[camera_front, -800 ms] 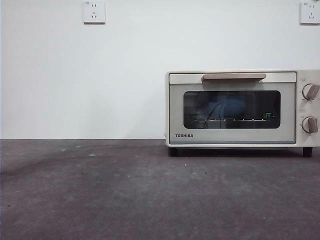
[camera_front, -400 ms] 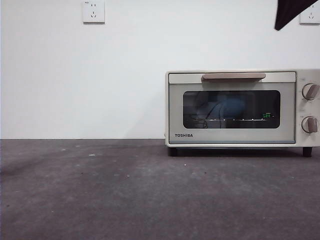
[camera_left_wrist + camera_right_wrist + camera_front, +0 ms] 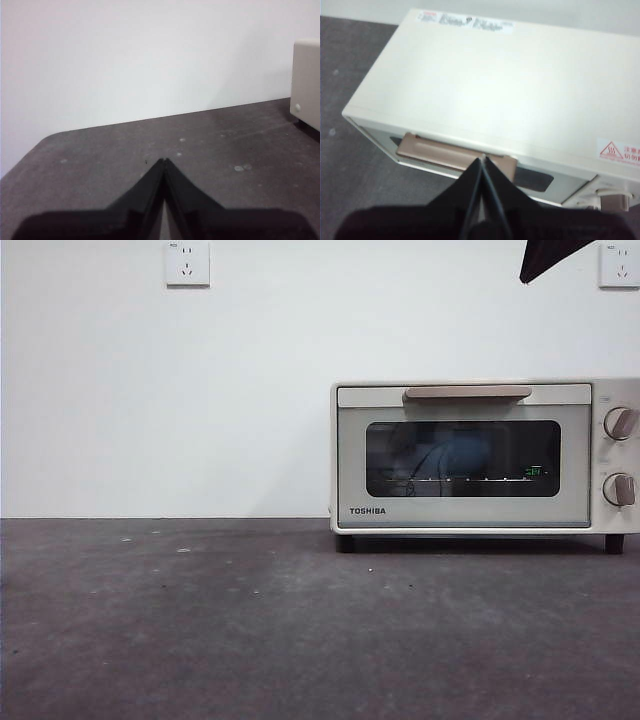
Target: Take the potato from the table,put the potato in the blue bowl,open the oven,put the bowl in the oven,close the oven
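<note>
The oven [image 3: 485,458] stood at the right of the front view with its door shut, the beige bar handle [image 3: 468,393] level along the top of the door and the two knobs [image 3: 620,456] at its right edge. Behind the dark glass a dim blue rounded shape showed, which I judged to be the blue bowl [image 3: 462,455] on the rack; the potato could not be made out through the glass. The right tool [image 3: 484,161] hung above the oven's top, its two jaws pressed together on nothing, their tips in line with the handle in the right wrist view; in the front view it showed only as a black tip at the upper right corner. The left tool [image 3: 164,162] was still moving above the table [image 3: 200,630], jaws likewise together and empty, with a corner of the oven at the right edge of its view. By my judgement the task looked all but finished, so the sound course would be to check that the door sat flush, then lift the right arm straight up, clear of the handle and knobs. The table was dark grey and mottled with pale specks. Behind it rose a plain white wall [image 3: 150,390] bearing two sockets [image 3: 188,263] near the top.
</note>
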Robot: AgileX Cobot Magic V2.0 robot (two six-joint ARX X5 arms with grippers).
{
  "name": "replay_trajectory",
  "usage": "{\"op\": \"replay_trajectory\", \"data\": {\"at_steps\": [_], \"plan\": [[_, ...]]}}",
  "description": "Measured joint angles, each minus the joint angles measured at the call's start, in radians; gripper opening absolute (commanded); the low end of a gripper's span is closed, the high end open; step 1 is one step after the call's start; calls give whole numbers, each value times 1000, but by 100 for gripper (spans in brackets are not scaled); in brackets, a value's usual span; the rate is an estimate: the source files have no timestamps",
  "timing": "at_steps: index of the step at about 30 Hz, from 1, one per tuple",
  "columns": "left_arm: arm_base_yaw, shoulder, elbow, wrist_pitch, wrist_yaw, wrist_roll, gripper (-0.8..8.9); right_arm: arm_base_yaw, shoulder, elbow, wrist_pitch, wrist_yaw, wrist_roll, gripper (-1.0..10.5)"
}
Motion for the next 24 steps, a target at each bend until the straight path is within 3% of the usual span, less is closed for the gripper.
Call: {"op": "replay_trajectory", "data": {"at_steps": [4,17,24], "plan": [[3,-76,-69,-13,0,-45,-4,0,0,0,6,0,0,0],[3,-242,-75,-382,20,-75,-4,0,0,0,6,0,0,0],[-3,-254,-74,-392,39,-81,-4,0,0,0,6,3,0,0]]}}
